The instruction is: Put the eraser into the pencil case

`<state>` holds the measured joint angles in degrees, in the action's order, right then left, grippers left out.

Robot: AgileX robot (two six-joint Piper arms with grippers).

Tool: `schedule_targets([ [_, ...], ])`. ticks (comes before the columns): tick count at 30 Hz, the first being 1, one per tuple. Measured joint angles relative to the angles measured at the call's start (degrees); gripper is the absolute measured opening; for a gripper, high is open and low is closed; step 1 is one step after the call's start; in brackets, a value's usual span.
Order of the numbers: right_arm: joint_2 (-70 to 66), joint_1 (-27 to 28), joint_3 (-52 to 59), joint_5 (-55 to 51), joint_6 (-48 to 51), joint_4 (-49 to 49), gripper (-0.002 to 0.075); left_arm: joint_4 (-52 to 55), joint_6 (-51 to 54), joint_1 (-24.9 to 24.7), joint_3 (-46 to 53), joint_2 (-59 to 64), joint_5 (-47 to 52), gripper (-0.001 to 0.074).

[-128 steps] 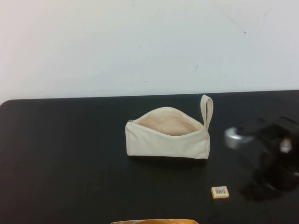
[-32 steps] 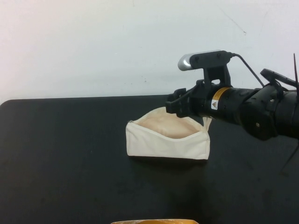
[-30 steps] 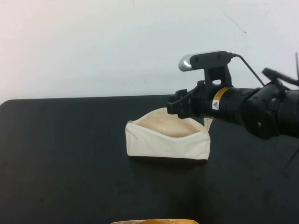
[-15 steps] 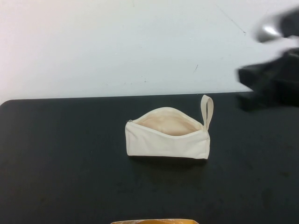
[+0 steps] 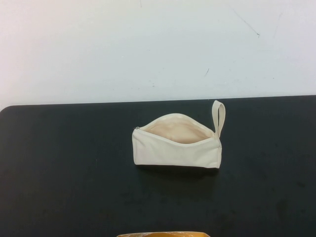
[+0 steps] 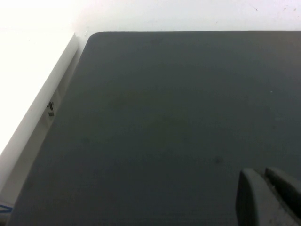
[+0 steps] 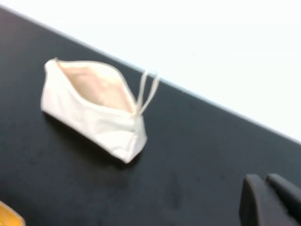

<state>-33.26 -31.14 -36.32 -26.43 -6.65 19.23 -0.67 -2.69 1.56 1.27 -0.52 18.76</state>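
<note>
Black table (image 5: 74, 173), both grippers withdrawn offstage.

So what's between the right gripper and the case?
Only bare black table, as the right wrist view shows. The right gripper hovers off the loop side of the case; the left gripper is over table elsewhere.
</note>
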Motion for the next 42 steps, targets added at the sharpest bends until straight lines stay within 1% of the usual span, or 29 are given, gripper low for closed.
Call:
schedule_targets([
  [4, 6.6, 0.0, 3.9, 0.7, -1.0, 3.9, -0.0001, 0.0, 0.0, 0.0, 0.0, 0.0, 0.0, -0.0001],
  [9, 12.7, 0.0, 9.4, 3.9, -1.2, 5.3, -0.0001, 0.0, -0.1, 0.0, 0.0, 0.0, 0.0, -0.0002],
  [13, 16.1, 0.8, 14.3, 4.9, -1.2, 1.7, -0.0001, 0.0, -0.1, 0.0, 0.0, 0.0, 0.0, -0.0001],
  [16, 19.6, 3.9, 18.4, 6.2, 1.2, -2.7, -0.0001, 0.0, -0.1, 0.0, 0.0, 0.0, 0.0, -0.0002],
  [19, 24.1, 10.0, 23.1, 8.9, 7.6, -9.7, -0.0001, 0.0, -0.1, 0.0, 0.0, 0.0, 0.0, -0.0001],
  [20, 27.5, 15.1, 25.6, 10.6, 13.3, -14.5, -0.0001, 0.0, -0.1, 0.0, 0.0, 0.0, 0.0, -0.0001],
  [22, 30.5, 20.0, 27.6, 11.4, 17.2, -17.5, -0.0001, 0.0, -0.1, 0.0, 0.0, 0.0, 0.0, -0.0001],
  [24, 32.6, 25.3, 29.2, 11.6, 18.6, -18.7, -0.0001, 0.0, -0.1, 0.0, 0.0, 0.0, 0.0, -0.0001],
  [28, 33.8, 33.6, 32.3, 12.1, 19.0, -19.2, -0.0001, 0.0, -0.1, 0.0, 0.0, 0.0, 0.0, -0.0001],
  [31, 33.9, 37.6, 34.8, 12.1, 17.1, -19.2, -0.0001, 0.0, -0.1, 0.0, 0.0, 0.0, 0.0, -0.0001],
  [33, 33.9, 38.6, 36.1, 12.1, 14.8, -18.3, -0.0001, 0.0, 0.0, 0.0, 0.0, 0.0, 0.0, -0.0001],
  [35, 33.9, 38.5, 37.4, 12.1, 11.9, -16.6, -0.0001, 0.0, 0.0, 0.0, 0.0, 0.0, 0.0, -0.0001],
  [42, 33.9, 34.1, 37.8, 8.8, 9.6, -15.7, -0.0001, 0.0, 0.0, 0.0, 0.0, 0.0, 0.0, -0.0001],
])
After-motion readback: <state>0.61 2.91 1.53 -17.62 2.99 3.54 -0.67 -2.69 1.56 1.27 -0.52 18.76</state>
